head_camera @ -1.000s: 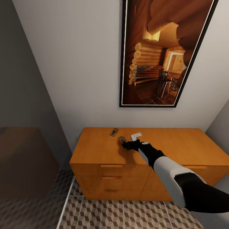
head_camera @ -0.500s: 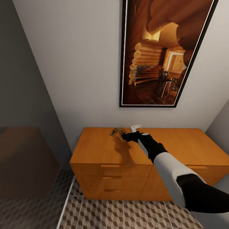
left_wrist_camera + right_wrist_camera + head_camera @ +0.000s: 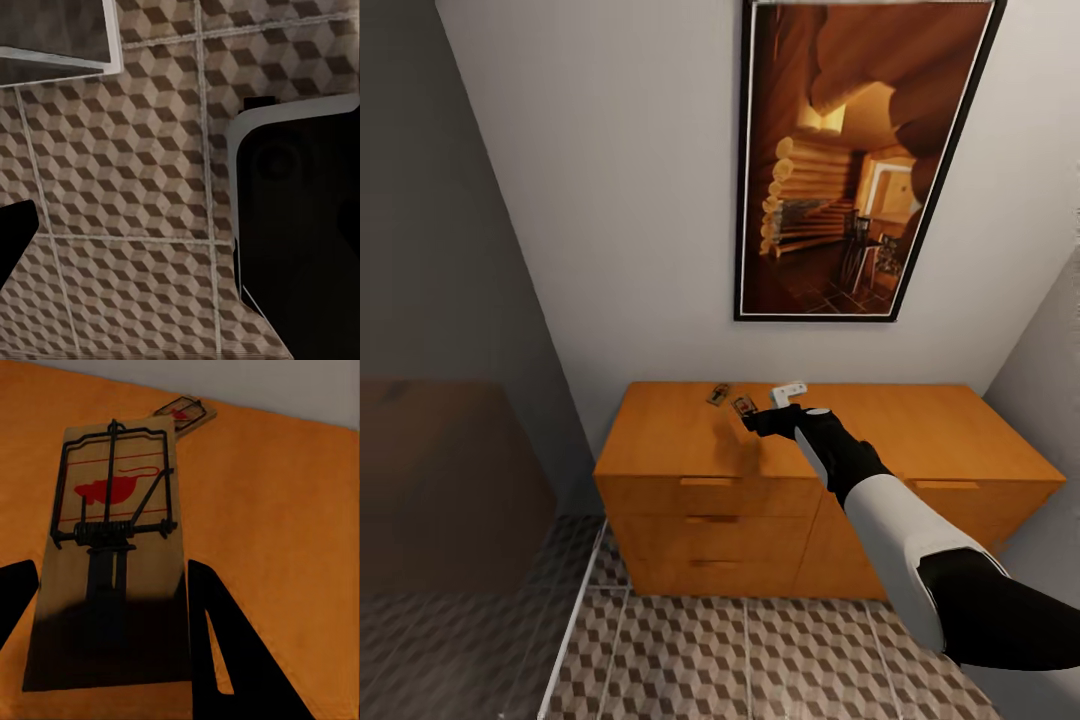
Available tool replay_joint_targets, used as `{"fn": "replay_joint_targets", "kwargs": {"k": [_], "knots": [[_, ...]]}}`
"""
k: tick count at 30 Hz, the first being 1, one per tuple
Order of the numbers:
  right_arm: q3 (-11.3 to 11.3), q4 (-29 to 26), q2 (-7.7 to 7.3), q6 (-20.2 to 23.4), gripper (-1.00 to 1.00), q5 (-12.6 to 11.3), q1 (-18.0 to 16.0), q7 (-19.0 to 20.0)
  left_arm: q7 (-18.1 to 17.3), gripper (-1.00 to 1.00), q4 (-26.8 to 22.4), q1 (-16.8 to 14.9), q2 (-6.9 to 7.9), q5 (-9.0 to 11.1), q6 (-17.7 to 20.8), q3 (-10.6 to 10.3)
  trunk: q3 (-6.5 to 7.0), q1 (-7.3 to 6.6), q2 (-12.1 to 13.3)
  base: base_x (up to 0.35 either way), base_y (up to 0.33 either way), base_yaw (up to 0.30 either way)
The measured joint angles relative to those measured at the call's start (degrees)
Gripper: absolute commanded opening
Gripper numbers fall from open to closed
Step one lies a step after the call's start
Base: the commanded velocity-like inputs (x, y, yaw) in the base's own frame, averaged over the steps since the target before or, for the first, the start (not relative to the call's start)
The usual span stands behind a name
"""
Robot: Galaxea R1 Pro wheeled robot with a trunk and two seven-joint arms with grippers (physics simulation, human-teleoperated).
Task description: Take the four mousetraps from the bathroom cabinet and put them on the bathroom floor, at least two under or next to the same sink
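Your right gripper (image 3: 752,419) clasped one mousetrap (image 3: 112,547) between its fingers above the orange cabinet (image 3: 920,440), a second mousetrap (image 3: 718,394) lay on that top near the wall, and your left gripper's state could not be told.

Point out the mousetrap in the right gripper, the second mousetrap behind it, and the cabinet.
held mousetrap (image 3: 112,562), right wrist view, middle of its wooden board
second mousetrap (image 3: 184,414), right wrist view, its board
cabinet (image 3: 920,430), head view, bare top

Held mousetrap (image 3: 112,555) near end hidden in shadow between claw fingers (image 3: 225,652).
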Motion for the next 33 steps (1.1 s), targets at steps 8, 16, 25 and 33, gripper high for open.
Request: {"fn": "replay_joint_targets", "kwargs": {"k": [8, 16, 25, 33], "knots": [[0.0, 0.2, -0.01, 0.0, -1.0, 0.0, 0.0, 0.0, 0.0, 1.0, 0.0, 0.0, 0.02, 0.0, 0.0, 0.0, 0.0, 0.0, 0.0, -0.323, 0.0, 0.0], [0.0, 0.7, 0.01, -0.1, -1.0, 0.0, 0.0, -0.1, 0.0, 1.0, 0.0, 0.0, -0.02, 0.0, 0.0, 0.0, 0.0, 0.0, 0.0, -0.313, 0.0, 0.0], [0.1, 1.2, -0.01, -0.1, -1.0, 0.0, 0.0, -0.1, 0.0, 1.0, 0.0, 0.0, -0.04, 0.0, 0.0, 0.0, 0.0, 0.0, 0.0, -0.306, 0.0, 0.0], [0.0, 3.4, -0.02, -0.3, -1.0, 0.1, 0.0, 0.0, 0.0, 1.0, 0.0, 0.0, -0.06, 0.0, 0.0, 0.0, 0.0, 0.0, 0.0, -0.291, 0.0, 0.0]]}}
